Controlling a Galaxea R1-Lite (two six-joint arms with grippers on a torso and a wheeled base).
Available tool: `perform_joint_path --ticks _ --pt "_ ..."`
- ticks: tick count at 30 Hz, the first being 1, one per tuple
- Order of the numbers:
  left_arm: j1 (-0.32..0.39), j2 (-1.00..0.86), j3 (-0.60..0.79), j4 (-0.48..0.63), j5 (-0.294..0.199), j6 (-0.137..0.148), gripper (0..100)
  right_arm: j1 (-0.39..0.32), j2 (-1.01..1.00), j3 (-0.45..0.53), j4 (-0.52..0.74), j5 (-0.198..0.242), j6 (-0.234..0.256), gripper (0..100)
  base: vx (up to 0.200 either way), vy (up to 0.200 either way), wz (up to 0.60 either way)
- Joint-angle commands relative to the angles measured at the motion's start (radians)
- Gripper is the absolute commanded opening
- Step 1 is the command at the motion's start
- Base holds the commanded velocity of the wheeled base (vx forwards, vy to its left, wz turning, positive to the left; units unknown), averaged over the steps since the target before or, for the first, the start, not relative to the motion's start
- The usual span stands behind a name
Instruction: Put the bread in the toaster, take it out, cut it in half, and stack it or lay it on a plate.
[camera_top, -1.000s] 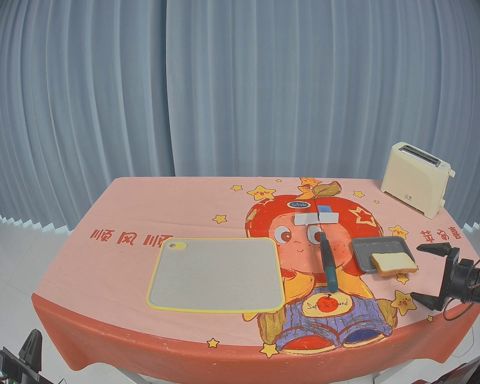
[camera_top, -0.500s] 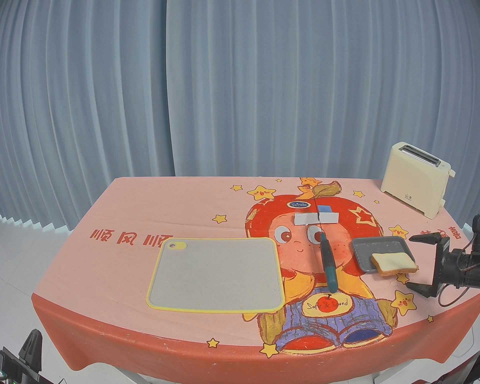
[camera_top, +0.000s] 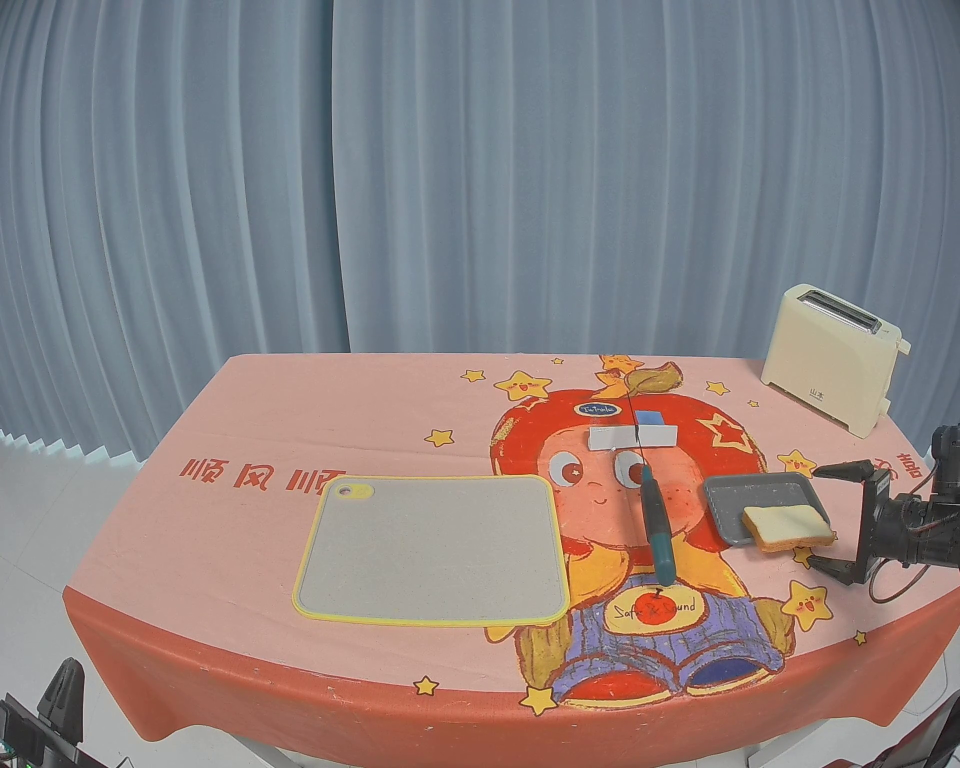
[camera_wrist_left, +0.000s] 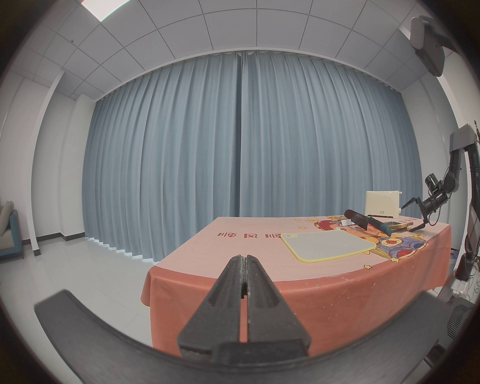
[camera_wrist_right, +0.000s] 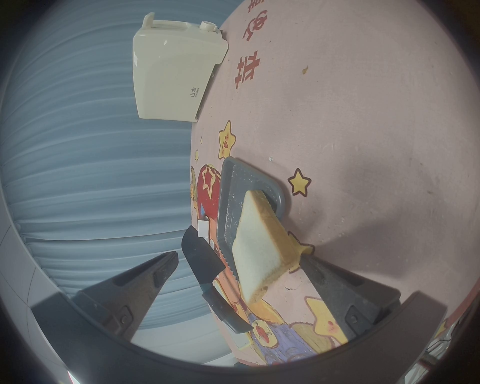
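Here the right pincer (camera_top: 817, 515) gapes wide, empty; the bread (camera_top: 785, 527) lies flat, apparently just between its fingertips, long axis pointing away from it.

Bright, even overhead light; soft shadows; wrist views bulge at edges.

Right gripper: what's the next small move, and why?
Probably ease the right gripper a little further toward the bread until the jaws straddle it, before closing. The jaws stand open, with their tips about level with the slice's right edge, not yet around it. The slice lies on the tray's near corner.
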Motion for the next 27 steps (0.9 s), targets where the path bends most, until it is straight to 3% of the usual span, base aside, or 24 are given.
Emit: perform_joint_path --ticks 1,2,3,27 --pt "0.000 0.001 0.018 0.000 0.000 0.000 0 -0.001 0.028 -0.005 0.005 -0.003 -0.001 100 0.000 0.000 0.00" --pt "0.000 0.001 0.018 0.000 0.000 0.000 0 0.001 0.028 -0.005 0.005 -0.002 -0.001 100 0.000 0.000 0.00" --pt "0.000 0.001 0.018 0.000 0.000 0.000 0 0.003 0.028 -0.007 0.005 -0.003 -0.001 0 0.000 0.000 0.00" --pt "0.000 0.001 0.018 0.000 0.000 0.000 0 0.006 -0.084 -0.010 0.018 -0.005 0.001 0 0.000 0.000 0.00"
